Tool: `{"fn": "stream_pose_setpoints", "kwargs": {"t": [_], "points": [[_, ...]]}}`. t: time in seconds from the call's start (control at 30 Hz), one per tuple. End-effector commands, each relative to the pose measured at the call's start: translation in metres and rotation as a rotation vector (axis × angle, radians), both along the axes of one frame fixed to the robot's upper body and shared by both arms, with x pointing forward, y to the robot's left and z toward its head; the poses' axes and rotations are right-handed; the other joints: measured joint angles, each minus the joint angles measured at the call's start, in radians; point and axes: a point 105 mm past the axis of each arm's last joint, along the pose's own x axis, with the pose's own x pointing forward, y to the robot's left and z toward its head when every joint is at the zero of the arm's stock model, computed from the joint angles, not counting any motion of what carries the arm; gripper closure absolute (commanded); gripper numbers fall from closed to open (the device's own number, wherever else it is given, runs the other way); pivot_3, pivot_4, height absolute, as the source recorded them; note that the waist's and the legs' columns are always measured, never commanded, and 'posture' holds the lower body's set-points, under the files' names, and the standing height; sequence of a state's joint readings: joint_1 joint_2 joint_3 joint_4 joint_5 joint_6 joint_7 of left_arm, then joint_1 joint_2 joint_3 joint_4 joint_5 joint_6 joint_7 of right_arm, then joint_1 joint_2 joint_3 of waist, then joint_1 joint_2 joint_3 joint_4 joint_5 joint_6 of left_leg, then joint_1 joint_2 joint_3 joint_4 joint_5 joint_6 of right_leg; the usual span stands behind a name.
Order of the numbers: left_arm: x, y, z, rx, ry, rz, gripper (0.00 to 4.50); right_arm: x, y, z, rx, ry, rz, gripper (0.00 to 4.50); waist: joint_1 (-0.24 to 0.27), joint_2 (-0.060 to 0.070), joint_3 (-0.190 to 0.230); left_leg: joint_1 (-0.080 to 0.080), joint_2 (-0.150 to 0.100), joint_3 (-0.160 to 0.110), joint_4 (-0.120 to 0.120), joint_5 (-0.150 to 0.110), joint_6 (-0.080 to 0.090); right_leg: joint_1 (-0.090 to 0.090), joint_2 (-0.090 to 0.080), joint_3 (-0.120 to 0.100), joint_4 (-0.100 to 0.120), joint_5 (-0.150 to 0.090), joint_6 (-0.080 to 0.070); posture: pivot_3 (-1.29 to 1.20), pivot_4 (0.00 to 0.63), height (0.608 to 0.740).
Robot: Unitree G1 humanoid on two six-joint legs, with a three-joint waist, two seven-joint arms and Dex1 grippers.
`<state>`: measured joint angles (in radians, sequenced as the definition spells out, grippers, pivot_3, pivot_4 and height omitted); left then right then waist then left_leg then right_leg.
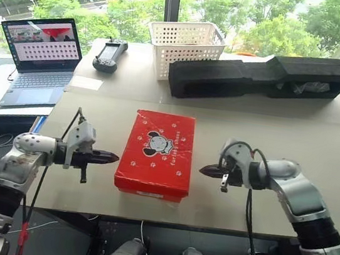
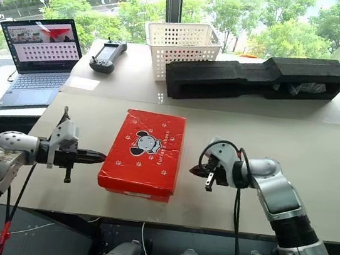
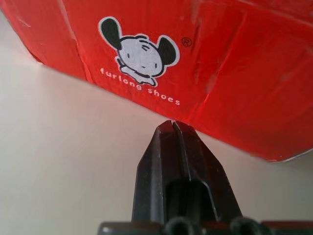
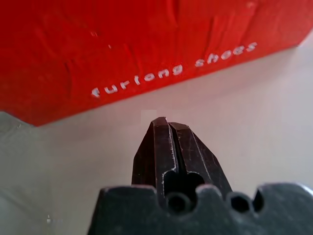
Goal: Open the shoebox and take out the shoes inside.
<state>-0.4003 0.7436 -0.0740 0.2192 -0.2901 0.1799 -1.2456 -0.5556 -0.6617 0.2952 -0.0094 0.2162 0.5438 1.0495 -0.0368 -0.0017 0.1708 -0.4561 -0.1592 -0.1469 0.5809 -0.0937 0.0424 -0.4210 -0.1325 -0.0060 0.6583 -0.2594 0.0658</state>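
Observation:
The red shoebox (image 1: 155, 154) lies with its lid closed in the middle of the beige table, its cartoon logo and paw prints facing up. The shoes are hidden inside it. My left gripper (image 1: 112, 157) is shut and empty, pointing at the box's left side from a short gap; in the left wrist view its tip (image 3: 172, 125) sits just before the red side wall (image 3: 205, 63). My right gripper (image 1: 204, 169) is shut and empty too, aimed at the box's right side (image 4: 146, 54) with a slightly wider gap.
A long black foam case (image 1: 262, 77) and a white perforated basket (image 1: 185, 46) stand at the back of the table. A black handheld controller (image 1: 110, 54) lies left of the basket. An open laptop (image 1: 39, 58) sits on a side desk at the left.

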Motion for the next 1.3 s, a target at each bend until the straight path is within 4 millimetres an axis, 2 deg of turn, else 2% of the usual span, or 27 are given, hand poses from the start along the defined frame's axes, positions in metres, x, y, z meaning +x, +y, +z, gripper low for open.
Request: {"fn": "stream_pose_setpoints", "kwargs": {"t": [0.03, 0.1, 0.17, 0.27, 0.33, 0.5, 0.6, 0.67, 0.93, 1.1, 1.3], "points": [[0.01, -0.026, 0.003, 0.006, -0.067, -0.07, 4.5, 0.016, 0.003, 0.013, 0.012, -0.07, -0.028, 4.48, 0.005, 0.0, 0.0, 0.0, 0.0, -0.001, 0.002, 0.0, 0.0, 0.0, 0.001, 0.0, 0.0, 0.001, 0.001, 0.0, 0.15, 0.738], [0.012, -0.042, 0.001, 0.003, -0.081, -0.11, 4.5, 0.02, 0.002, 0.015, 0.011, -0.081, -0.034, 4.48, 0.015, 0.0, 0.0, 0.0, 0.0, -0.001, 0.003, 0.0, 0.0, 0.0, 0.002, 0.0, -0.001, 0.003, 0.003, 0.0, 0.15, 0.738], [0.013, -0.064, -0.002, -0.009, -0.093, -0.173, 4.5, 0.027, -0.009, 0.015, -0.017, -0.096, -0.068, 4.48, 0.026, 0.0, 0.0, 0.0, 0.0, -0.001, 0.008, 0.0, 0.0, 0.001, 0.002, 0.0, 0.0, 0.003, 0.004, 0.0, 0.15, 0.738], [0.017, -0.09, -0.003, -0.041, -0.102, -0.224, 4.5, 0.04, -0.035, 0.015, -0.087, -0.131, -0.145, 4.48, 0.047, 0.0, 0.0, 0.0, -0.002, -0.001, 0.01, 0.0, 0.0, 0.002, 0.002, 0.0, 0.0, 0.005, 0.008, 0.0, 0.15, 0.738], [0.021, -0.107, -0.004, -0.058, -0.103, -0.243, 4.5, 0.053, -0.06, 0.02, -0.126, -0.168, -0.237, 4.48, 0.055, 0.0, 0.0, 0.0, -0.002, -0.001, 0.01, 0.0, 0.0, 0.003, 0.002, 0.0, -0.001, 0.006, 0.011, 0.0, 0.15, 0.738], [0.029, -0.137, -0.007, -0.069, -0.113, -0.282, 4.5, 0.075, -0.102, 0.037, -0.159, -0.234, -0.409, 4.48, 0.07, 0.0, 0.0, -0.001, -0.003, 0.0, 0.012, 0.0, 0.001, 0.005, 0.001, 0.001, -0.003, 0.01, 0.014, 0.0, 0.15, 0.738], [0.028, -0.152, -0.008, -0.072, -0.116, -0.322, 4.5, 0.082, -0.114, 0.047, -0.148, -0.256, -0.461, 4.48, 0.056, 0.0, 0.0, -0.001, -0.002, 0.001, 0.012, 0.001, 0.001, 0.005, 0.002, 0.002, -0.002, 0.014, 0.007, 0.0, 0.15, 0.738], [0.029, -0.156, -0.008, -0.073, -0.119, -0.334, 4.5, 0.082, -0.113, 0.048, -0.131, -0.256, -0.459, 4.48, 0.045, 0.0, 0.0, -0.001, -0.001, 0.001, 0.011, 0.001, 0.001, 0.007, 0.002, 0.002, -0.001, 0.014, 0.005, 0.0, 0.15, 0.738], [0.042, -0.154, -0.003, -0.066, -0.147, -0.311, 4.5, 0.072, -0.106, 0.034, -0.141, -0.218, -0.419, 4.48, 0.02, 0.0, 0.0, -0.001, -0.002, 0.001, 0.013, 0.003, 0.003, 0.008, 0.003, 0.002, -0.001, 0.013, 0.005, 0.0, 0.15, 0.738], [0.06, -0.147, 0.006, -0.067, -0.182, -0.231, 4.5, 0.07, -0.111, 0.032, -0.138, -0.223, -0.447, 4.48, 0.02, 0.0, 0.0, -0.001, -0.002, 0.001, 0.013, 0.003, 0.003, 0.008, 0.003, 0.002, -0.001, 0.012, 0.01, 0.0, 0.15, 0.738], [0.058, -0.149, 0.008, -0.075, -0.182, -0.253, 4.5, 0.068, -0.118, 0.03, -0.151, -0.223, -0.476, 4.48, 0.019, 0.0, 0.0, -0.001, -0.002, 0.001, 0.014, 0.003, 0.003, 0.008, 0.003, 0.002, -0.001, 0.011, 0.013, 0.0, 0.15, 0.738]]}}
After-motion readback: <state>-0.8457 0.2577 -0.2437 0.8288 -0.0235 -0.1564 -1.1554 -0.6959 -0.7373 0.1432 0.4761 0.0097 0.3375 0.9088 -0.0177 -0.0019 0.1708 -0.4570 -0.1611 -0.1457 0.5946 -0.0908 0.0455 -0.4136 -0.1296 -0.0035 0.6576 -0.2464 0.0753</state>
